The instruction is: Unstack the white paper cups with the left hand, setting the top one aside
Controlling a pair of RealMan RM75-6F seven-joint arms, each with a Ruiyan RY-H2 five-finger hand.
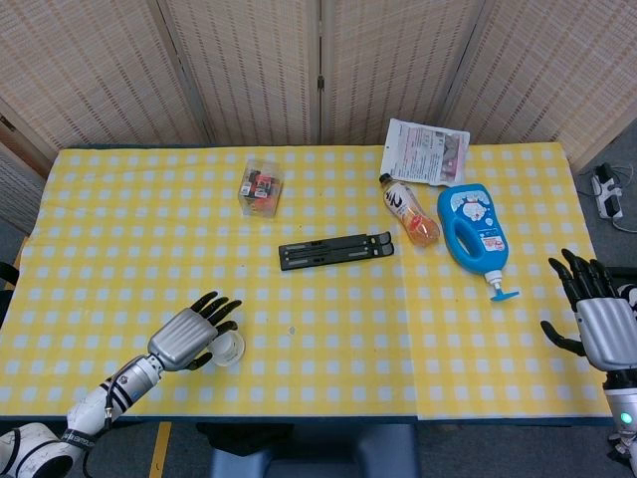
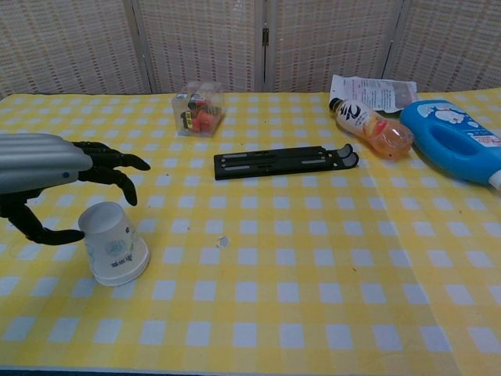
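White paper cups (image 2: 113,243) stand stacked upside down on the yellow checked cloth near the table's front left; the head view shows the cups (image 1: 229,349) mostly covered by my left hand. My left hand (image 2: 43,176) hovers just above and left of the stack, fingers spread and curved over it, thumb close beside the cup's left wall, nothing held. The left hand (image 1: 185,338) reaches in from the front-left edge. My right hand (image 1: 600,321) hangs open past the table's right edge, far from the cups.
A black folding stand (image 1: 335,250) lies mid-table. A clear box of small items (image 1: 260,187) sits behind it. A drink bottle (image 1: 410,210), a blue detergent bottle (image 1: 475,231) and a printed packet (image 1: 426,151) fill the back right. A tiny speck (image 2: 222,240) lies right of the cups.
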